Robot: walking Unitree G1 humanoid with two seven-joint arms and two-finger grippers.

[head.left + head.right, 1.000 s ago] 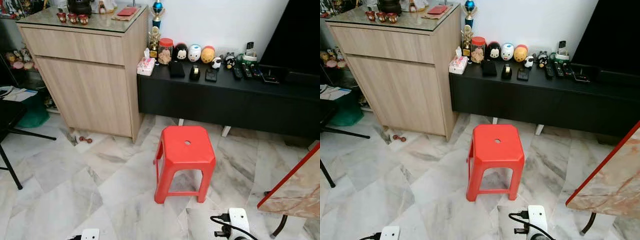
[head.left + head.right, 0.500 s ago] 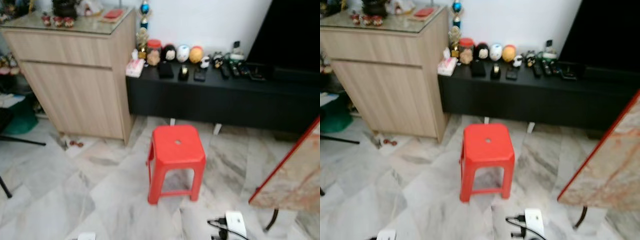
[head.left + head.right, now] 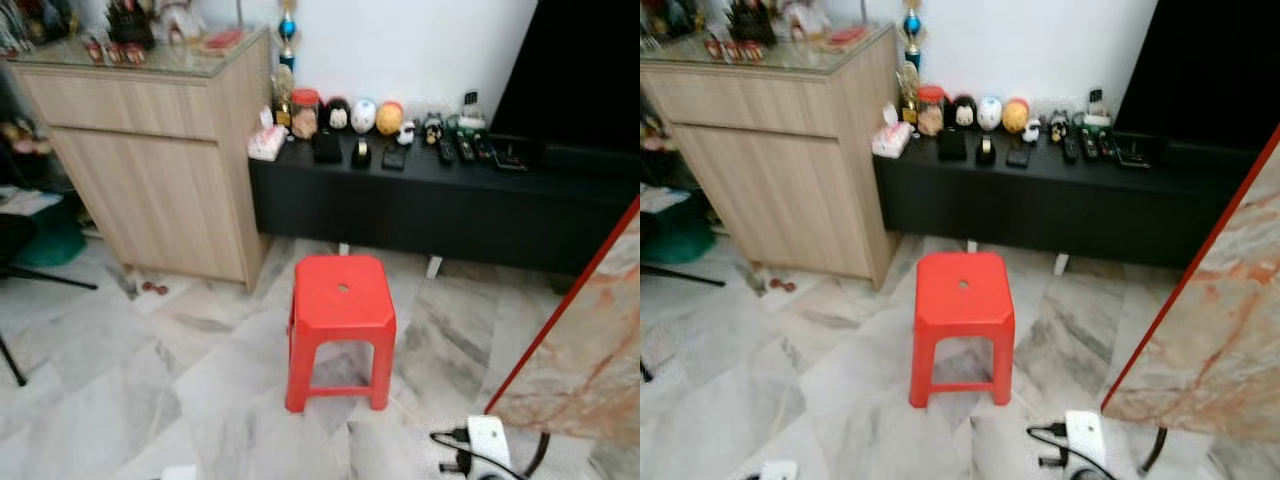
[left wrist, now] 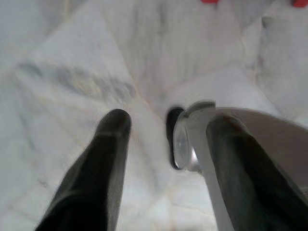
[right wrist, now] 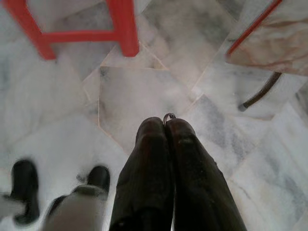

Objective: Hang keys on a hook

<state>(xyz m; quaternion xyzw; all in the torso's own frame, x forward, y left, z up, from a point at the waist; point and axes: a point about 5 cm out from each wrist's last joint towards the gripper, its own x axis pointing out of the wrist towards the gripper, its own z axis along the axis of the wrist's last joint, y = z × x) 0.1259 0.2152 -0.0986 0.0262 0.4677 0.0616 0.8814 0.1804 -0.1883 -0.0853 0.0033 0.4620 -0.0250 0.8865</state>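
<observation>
In the right wrist view my right gripper [image 5: 164,123] hangs over the marble floor with its two black fingers pressed together. A thin metal key ring [image 5: 169,115] pokes out at their tips; the keys themselves are hidden. In the left wrist view my left gripper [image 4: 168,120] is open with nothing between its fingers [image 4: 113,130], pointing down at the floor beside a silver and black part of my own body [image 4: 187,144].
A red plastic stool [image 3: 340,300] stands on the floor ahead. Behind it runs a low black console [image 3: 430,200] with small ornaments and remotes, and a wooden cabinet [image 3: 150,170] stands at the left. A tilted red-edged marble tabletop [image 3: 585,350] is close on the right. The white box with a black cable [image 3: 487,440] is part of my own right arm.
The whole picture has shifted as the camera moved: the stool sits further left and the marble tabletop takes up more of the right side. Nothing in the room has moved.
</observation>
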